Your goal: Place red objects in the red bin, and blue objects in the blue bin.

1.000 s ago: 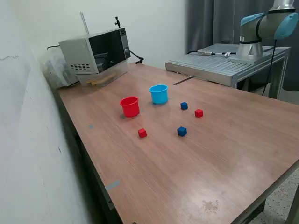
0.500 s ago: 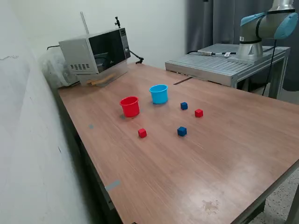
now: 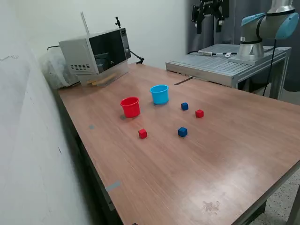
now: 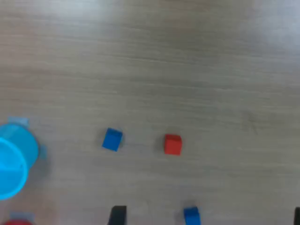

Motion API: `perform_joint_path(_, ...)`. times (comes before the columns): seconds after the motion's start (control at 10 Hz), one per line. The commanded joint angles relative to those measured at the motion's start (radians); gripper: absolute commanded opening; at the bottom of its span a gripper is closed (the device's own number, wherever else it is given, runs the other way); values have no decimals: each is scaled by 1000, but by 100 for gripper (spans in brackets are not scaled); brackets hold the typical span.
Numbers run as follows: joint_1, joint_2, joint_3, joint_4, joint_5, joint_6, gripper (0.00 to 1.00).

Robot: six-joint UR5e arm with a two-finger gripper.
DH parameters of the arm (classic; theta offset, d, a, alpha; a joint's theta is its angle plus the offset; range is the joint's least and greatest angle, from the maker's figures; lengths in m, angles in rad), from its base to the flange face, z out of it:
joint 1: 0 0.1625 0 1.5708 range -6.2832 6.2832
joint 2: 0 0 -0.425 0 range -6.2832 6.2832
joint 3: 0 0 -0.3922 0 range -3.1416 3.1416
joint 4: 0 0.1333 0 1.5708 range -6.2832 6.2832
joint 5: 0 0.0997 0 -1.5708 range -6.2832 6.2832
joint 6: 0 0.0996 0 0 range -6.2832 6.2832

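Red cubes (image 3: 199,113) (image 3: 142,133), blue cubes (image 3: 184,106) (image 3: 182,132): loose on worktop (image 3: 225,154), beside red bin (image 3: 130,107) and blue bin (image 3: 159,94). Pincer (image 3: 209,9): high above, empty (fingers apart). Risk: cubes small; off-centre descent knocks cube aside or into neighbour.

All items are set on the table (image 3: 243,140), well below the gripper (image 3: 208,19), with cube A (image 4: 112,139) and cube B (image 4: 173,144) placed side by side but apart, closest beneath it. Cup A (image 3: 159,94) is located beside cube A, on the side away from cube B, and cup B (image 3: 130,107) is located just beyond cup A, farther from the gripper. Cube C (image 3: 182,132) is positioned farther out than cubes A and B, and cube D (image 3: 142,134) farthest out, near cup B.
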Motion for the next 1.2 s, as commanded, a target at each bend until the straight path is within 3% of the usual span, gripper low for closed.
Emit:
perform_joint_path(0.0, -3, 228, 95, -245, 0, 42, 100)
perform_joint_path(0.5, -48, 443, 88, -392, 0, 69, 100)
perform_joint_path(1.1, -98, 526, 52, -451, -6, 89, 100)
